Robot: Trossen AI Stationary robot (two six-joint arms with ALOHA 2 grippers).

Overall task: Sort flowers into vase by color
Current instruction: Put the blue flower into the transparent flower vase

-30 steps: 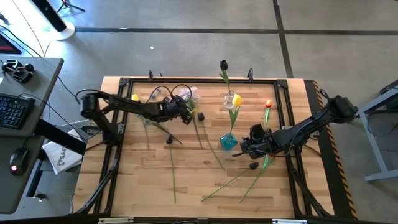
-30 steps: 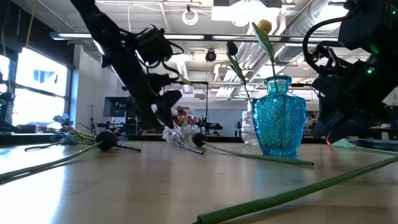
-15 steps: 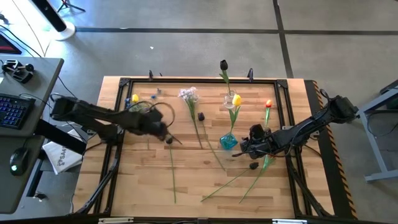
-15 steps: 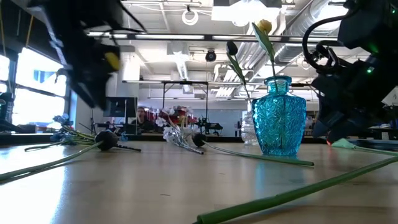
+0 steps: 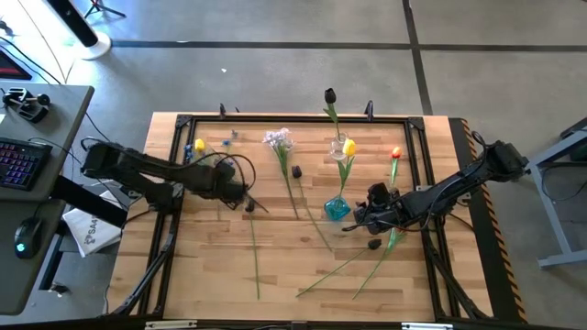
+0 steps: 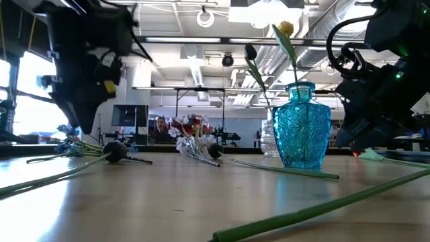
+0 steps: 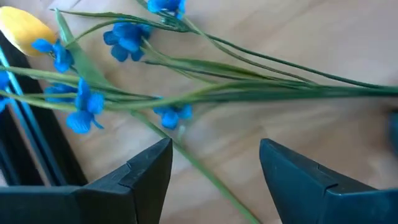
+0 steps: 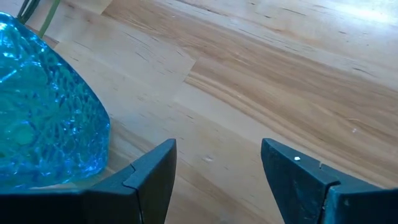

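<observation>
Bright even overhead light; the low view's ceiling lamps glare, and the left wrist view is motion-blurred.

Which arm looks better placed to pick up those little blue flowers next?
The left. Its end effector hangs open right over the blue flowers lying on the table. The right end effector sits open beside the blue vase, far across.

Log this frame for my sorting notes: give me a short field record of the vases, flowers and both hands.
blue vase: upright, right of table centre, holds a yellow flower
clear vase: behind it, holds a black flower
loose flowers: blue sprigs, white bunch, orange flower, lying on the table
left hand: open, empty, over the blue sprigs' stems
right hand: open, empty, beside the blue vase
</observation>
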